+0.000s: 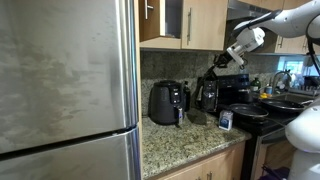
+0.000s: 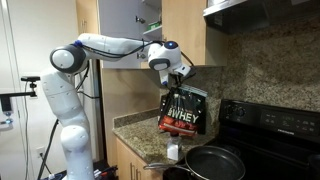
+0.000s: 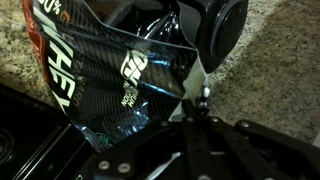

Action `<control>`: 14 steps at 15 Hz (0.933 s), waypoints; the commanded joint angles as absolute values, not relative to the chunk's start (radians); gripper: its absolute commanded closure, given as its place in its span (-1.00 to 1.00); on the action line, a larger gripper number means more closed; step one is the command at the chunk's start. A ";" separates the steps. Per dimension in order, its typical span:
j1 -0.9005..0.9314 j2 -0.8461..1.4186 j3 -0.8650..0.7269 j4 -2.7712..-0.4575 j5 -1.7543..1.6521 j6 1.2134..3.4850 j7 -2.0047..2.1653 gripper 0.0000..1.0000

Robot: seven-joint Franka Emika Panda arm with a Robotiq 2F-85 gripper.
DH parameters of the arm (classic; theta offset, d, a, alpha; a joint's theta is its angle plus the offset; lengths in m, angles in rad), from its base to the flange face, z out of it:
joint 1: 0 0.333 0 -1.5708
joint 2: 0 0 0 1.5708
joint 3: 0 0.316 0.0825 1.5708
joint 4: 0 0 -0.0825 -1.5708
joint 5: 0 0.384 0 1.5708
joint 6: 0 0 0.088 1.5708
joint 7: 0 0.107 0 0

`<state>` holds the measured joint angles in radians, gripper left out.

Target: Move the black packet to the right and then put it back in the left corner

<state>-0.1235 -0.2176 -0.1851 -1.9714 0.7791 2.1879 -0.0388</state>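
In an exterior view the fridge (image 1: 65, 80) stands at the left, the counter (image 1: 185, 142) to its right, the stove (image 1: 250, 118) right of that; on the counter the air fryer (image 1: 167, 102) stands close to the backsplash (image 1: 165, 68); the packet (image 1: 207, 97) is just right of it, its top edge pinched in the gripper (image 1: 216, 66); the small container (image 1: 226, 120) stands before the packet, near the counter's front edge; in an exterior view a pan (image 2: 212, 162) sits on the stove's front, right of the small container.

A big fridge (image 1: 65, 80) stood near a black air fryer (image 1: 167, 103). A pan (image 2: 215, 162) sat on the stove (image 2: 285, 150).
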 commanded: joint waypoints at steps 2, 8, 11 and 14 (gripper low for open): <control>-0.081 -0.189 -0.146 -1.992 0.850 2.359 -0.141 0.98; -0.019 -0.202 -0.085 -2.208 0.849 2.578 -0.334 0.98; 0.011 -0.230 -0.071 -2.283 0.843 2.656 -0.374 0.98; -0.013 -0.245 -0.041 -2.330 0.669 2.706 -0.206 0.32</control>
<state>0.0065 -0.2004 -0.0686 -2.2678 0.7848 2.6518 -0.3150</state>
